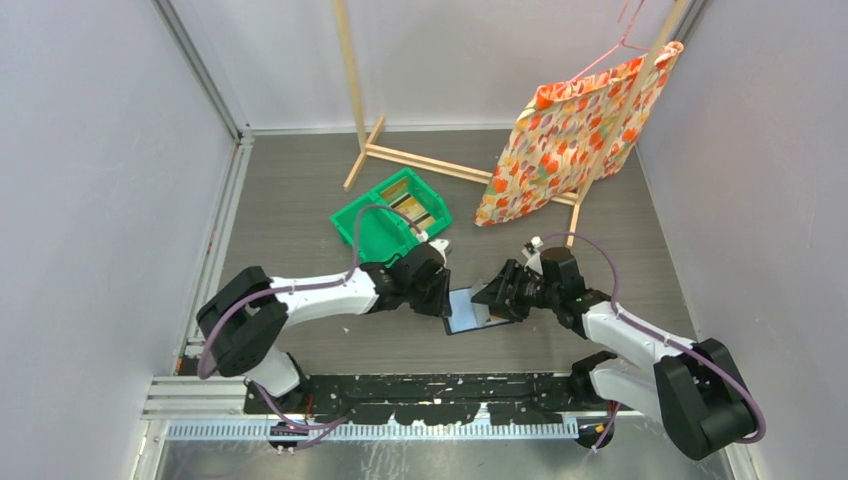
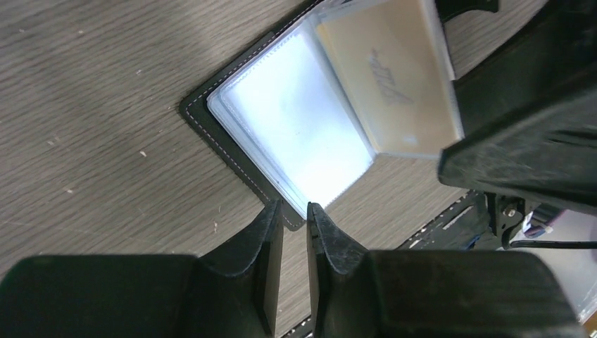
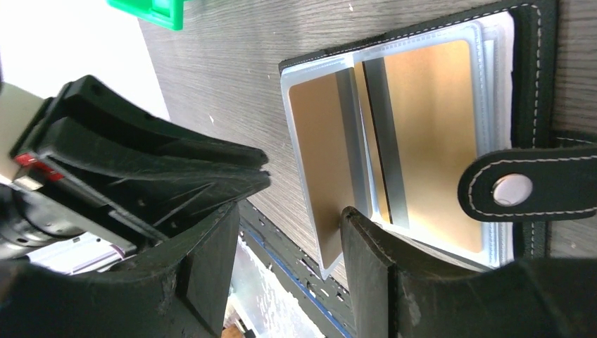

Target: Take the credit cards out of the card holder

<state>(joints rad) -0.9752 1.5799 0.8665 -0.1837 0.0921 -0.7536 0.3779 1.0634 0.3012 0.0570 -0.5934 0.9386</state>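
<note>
The card holder (image 2: 292,130) lies free below the left gripper (image 2: 294,213) — a sleeved credit card (image 3: 320,162) is flanked by the right gripper (image 3: 287,217), jaws apart.

Left arm (image 1: 320,290): white shells, bulky black joints
Right arm (image 1: 630,335): same colours
Cables (image 1: 372,208): purple, looping along both arms
Left gripper (image 1: 447,305), right gripper (image 1: 482,298): black, boxy
Fingers (image 2: 264,246): black, scuffed, wedge-shaped

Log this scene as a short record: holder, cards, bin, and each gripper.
holder: open, flat on table
cards: two gold ones in clear sleeves; others seem to lie in bin
left gripper: slightly open above holder's edge
right gripper: open, one sleeve's end between its fingers
</note>
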